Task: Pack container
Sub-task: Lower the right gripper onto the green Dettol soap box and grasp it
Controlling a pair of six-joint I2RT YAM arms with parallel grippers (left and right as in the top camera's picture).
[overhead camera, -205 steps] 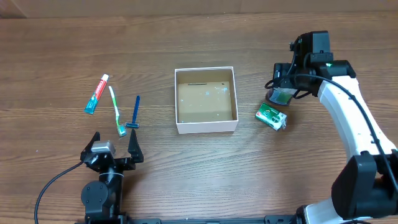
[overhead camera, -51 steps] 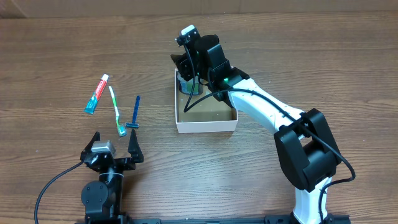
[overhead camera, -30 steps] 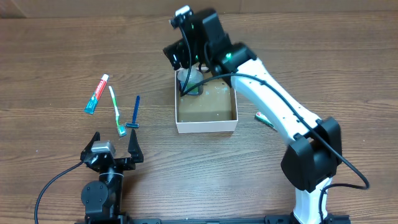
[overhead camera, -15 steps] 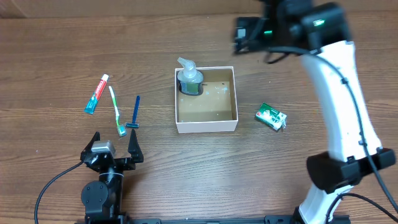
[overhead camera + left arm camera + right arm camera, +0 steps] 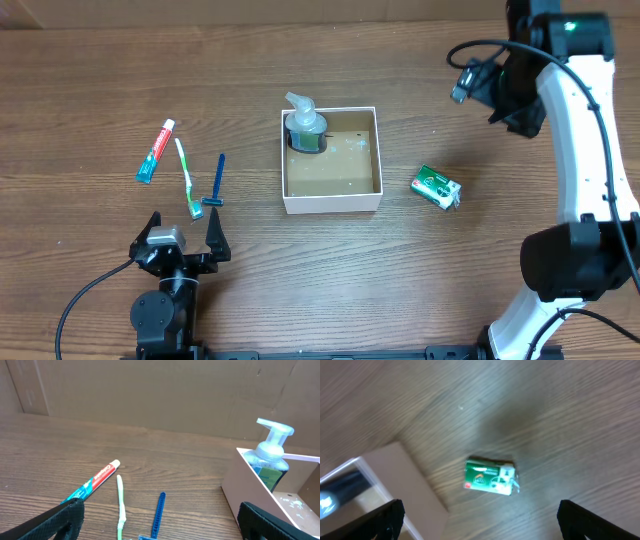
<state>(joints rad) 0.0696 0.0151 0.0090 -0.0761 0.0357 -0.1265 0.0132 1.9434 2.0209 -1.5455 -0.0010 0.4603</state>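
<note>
The container (image 5: 333, 204), a shallow white box with a brown floor, sits mid-table. A clear pump bottle (image 5: 304, 128) stands in its back left corner. Left of the box lie a toothpaste tube (image 5: 155, 152), a green toothbrush (image 5: 186, 178) and a blue razor (image 5: 216, 182). A green-and-white packet (image 5: 436, 187) lies to its right. My left gripper (image 5: 180, 240) rests open near the front edge, in front of the razor (image 5: 158, 512). My right gripper (image 5: 505, 95) hangs open and empty high above the table, with the packet (image 5: 490, 477) below it.
Brown cardboard walls rise behind the table in the left wrist view. The box wall (image 5: 250, 485) and the bottle (image 5: 270, 457) stand to the right of my left gripper (image 5: 162, 517). The box corner (image 5: 405, 480) shows at the left of the right wrist view.
The right arm let go of the pump bottle in the box's back left corner, then lifted and swung right, away from the box. The left arm stayed still.
</note>
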